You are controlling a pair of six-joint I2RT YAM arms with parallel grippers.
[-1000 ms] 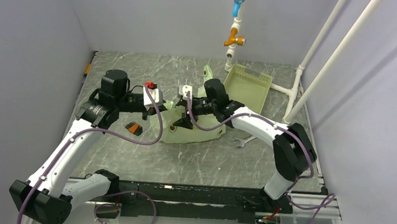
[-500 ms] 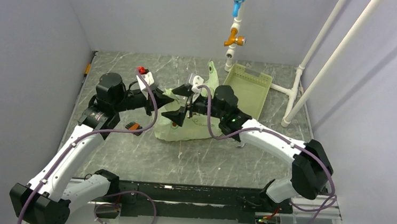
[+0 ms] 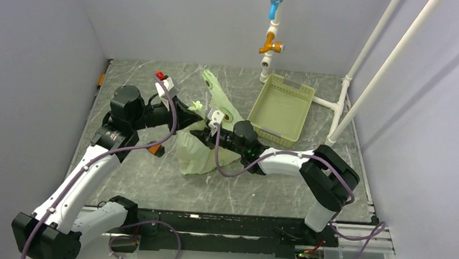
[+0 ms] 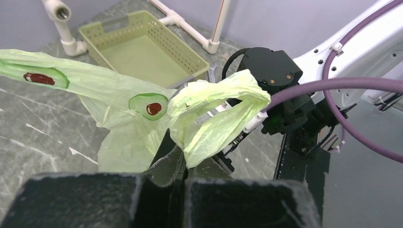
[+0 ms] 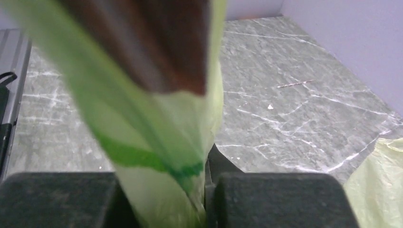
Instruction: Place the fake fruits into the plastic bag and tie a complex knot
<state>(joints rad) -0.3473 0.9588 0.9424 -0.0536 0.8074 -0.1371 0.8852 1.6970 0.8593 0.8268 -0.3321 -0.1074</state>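
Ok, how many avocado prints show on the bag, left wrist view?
2 avocado prints on the plastic bag: one on its stretched strip, left; one at centre. Folds may hide more.

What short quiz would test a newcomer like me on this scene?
1. True or false: in the overhead view, the pale green tray sits to the right of the plastic bag.
2. Which pinches the bag? A) the left gripper only; B) the right gripper only; C) both.
3. Fill in: the fruit printed on the bag is an ____.
Key: 1 true; 2 C; 3 avocado.
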